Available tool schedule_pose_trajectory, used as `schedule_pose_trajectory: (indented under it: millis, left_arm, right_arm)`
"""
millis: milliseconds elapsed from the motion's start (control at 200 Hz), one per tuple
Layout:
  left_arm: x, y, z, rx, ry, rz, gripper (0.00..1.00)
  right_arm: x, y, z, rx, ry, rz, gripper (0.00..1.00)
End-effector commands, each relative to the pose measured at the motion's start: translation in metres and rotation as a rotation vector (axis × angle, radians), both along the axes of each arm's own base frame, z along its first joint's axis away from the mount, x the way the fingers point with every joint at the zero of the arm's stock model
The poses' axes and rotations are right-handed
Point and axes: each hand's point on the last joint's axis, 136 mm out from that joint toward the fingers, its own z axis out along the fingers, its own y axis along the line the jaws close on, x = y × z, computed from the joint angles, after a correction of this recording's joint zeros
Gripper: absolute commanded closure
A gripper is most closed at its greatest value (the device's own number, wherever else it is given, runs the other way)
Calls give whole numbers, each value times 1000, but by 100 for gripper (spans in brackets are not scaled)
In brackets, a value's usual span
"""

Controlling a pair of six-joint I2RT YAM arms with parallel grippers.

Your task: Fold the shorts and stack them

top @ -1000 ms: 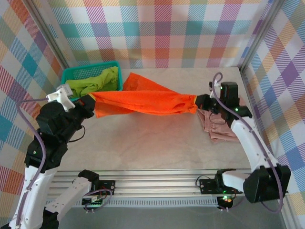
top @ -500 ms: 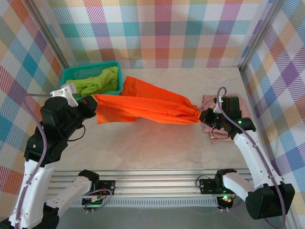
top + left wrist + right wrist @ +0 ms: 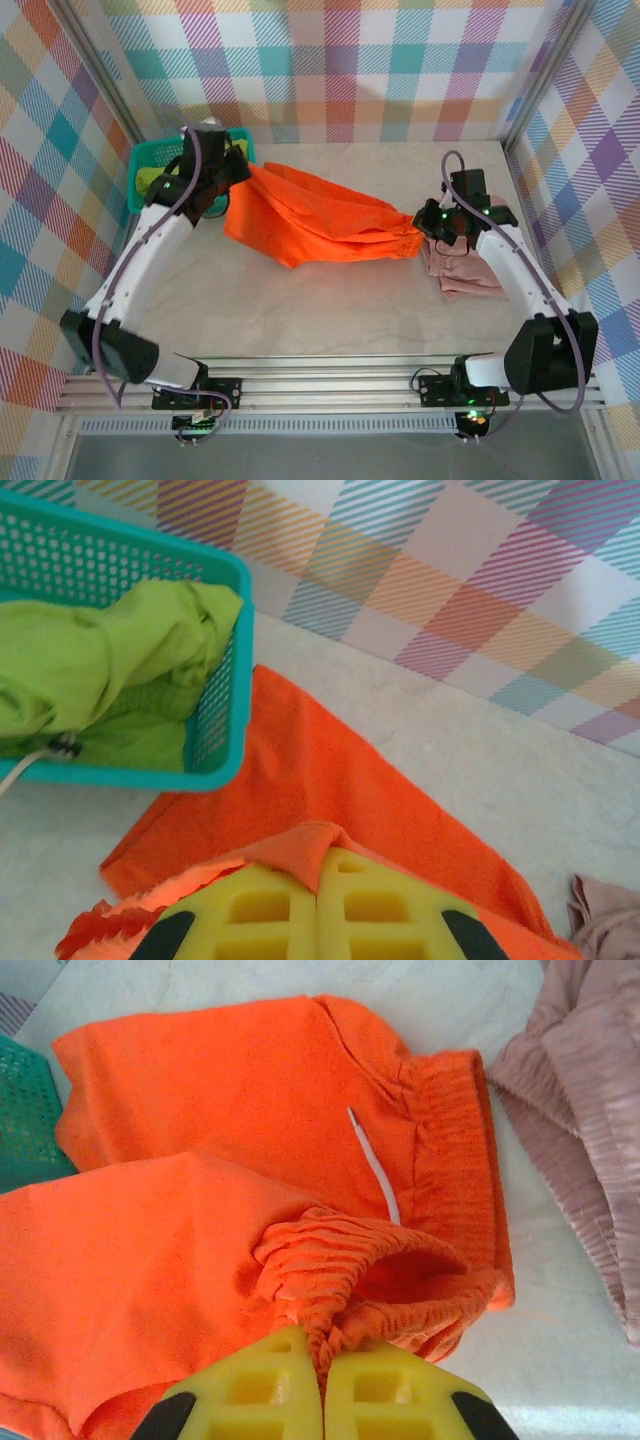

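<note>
Orange shorts (image 3: 320,220) lay slack across the middle of the desk (image 3: 330,320), running from beside the basket to the right side, one layer lapped over another. Left jaws were clamped on a fold of the orange cloth at its basket end, pads together with fabric pinched between. Right jaws were clamped on the gathered elastic waistband at the opposite end. A thin white cord (image 3: 375,1165) showed on the band.

Pink shorts (image 3: 465,270) lay folded on the desk just right of the orange waistband, partly under the right arm. Lime green shorts (image 3: 100,670) sat bunched inside the teal mesh basket (image 3: 215,740) at the far-left corner. Orange cloth lay right against the basket's corner. Plaid walls (image 3: 340,60) enclosed the desk.
</note>
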Motion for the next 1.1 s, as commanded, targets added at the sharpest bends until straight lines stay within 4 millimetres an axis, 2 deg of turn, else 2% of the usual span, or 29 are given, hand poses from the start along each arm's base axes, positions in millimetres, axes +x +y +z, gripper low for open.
schedule_pose_trajectory:
  millis: [0, 300, 430, 485, 550, 630, 700, 775, 860, 870, 935, 990, 1065, 1095]
  left_arm:
    - [30, -2, 21, 16, -76, 20, 100]
    - [113, -17, -28, 49, 55, 42, 99]
    - [144, -22, -63, 41, 132, 54, 94]
    - [157, -27, -78, 30, 161, 48, 85]
    - [170, -32, -92, 1, 190, 26, 71]
    - [177, -41, -87, -62, 193, -32, 58]
    - [170, -45, -68, -84, 177, -62, 42]
    - [151, -45, -47, -79, 166, -90, 26]
    - [118, -38, -34, -70, 176, -104, 17]
    - [114, -37, -39, -69, 187, -103, 17]
    - [85, -33, -33, -97, 160, -110, 13]
    - [58, -25, -46, -120, 166, -87, 11]
    - [27, -11, -64, -133, 167, -44, 9]
    - [15, -5, -80, -128, 190, -26, 9]
  right_arm:
    - [20, -5, 2, -18, -10, -37, 96]
    - [65, -16, -21, 3, 59, -109, 92]
    - [85, -28, -36, 38, 107, -168, 84]
    - [95, -34, -42, 61, 123, -197, 77]
    - [110, -38, -47, 97, 140, -220, 60]
    - [124, -40, -46, 152, 169, -225, 44]
    - [129, -38, -38, 185, 160, -224, 38]
    - [126, -34, -22, 217, 105, -224, 31]
    - [116, -20, -3, 251, 46, -186, 24]
    - [114, -18, -2, 251, 43, -177, 23]
    - [100, 0, 5, 241, 25, -113, 20]
    - [89, 18, 7, 238, 16, -54, 20]
    - [72, 43, -2, 238, 26, 21, 19]
    - [66, 54, -6, 237, 31, 53, 19]
